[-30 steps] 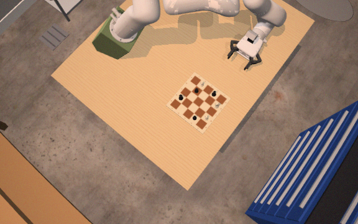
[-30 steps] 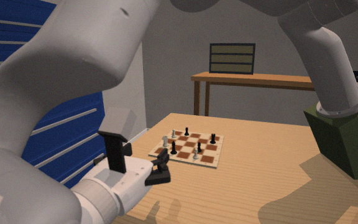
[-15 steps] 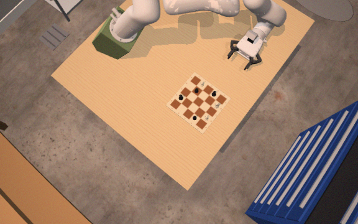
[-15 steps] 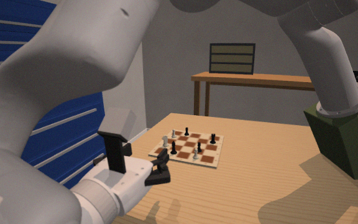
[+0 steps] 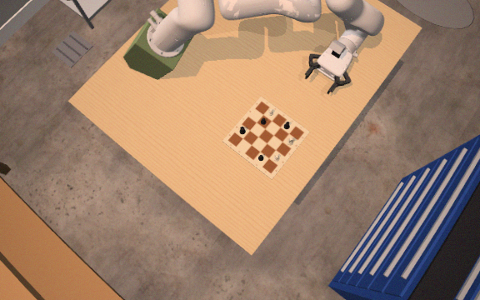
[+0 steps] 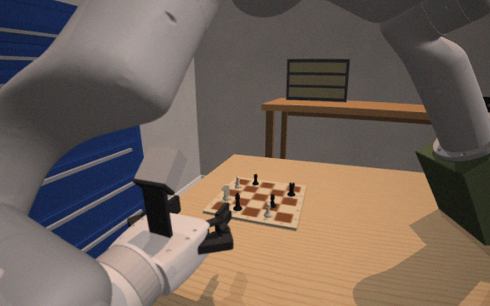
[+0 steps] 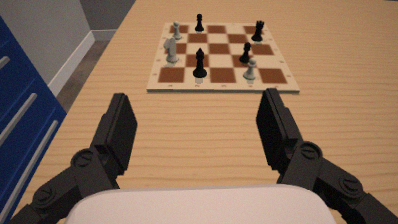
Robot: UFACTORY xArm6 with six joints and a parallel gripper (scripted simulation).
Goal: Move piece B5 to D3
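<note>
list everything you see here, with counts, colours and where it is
board: 1, brown and cream checks, on the table
black pieces: 4, on the board
white pieces: 3, on the board
table: 1, light wood, mid-floor
cabinet: 1, blue drawers, beside the table
side table: 1, brown, by the far wall
crate: 1, dark frame, on the side table
pedestal: 1, green, table corner
arm: 1, white, on the pedestal
pincer: 1, black fingers, open and holding nothing, short of the board
</note>
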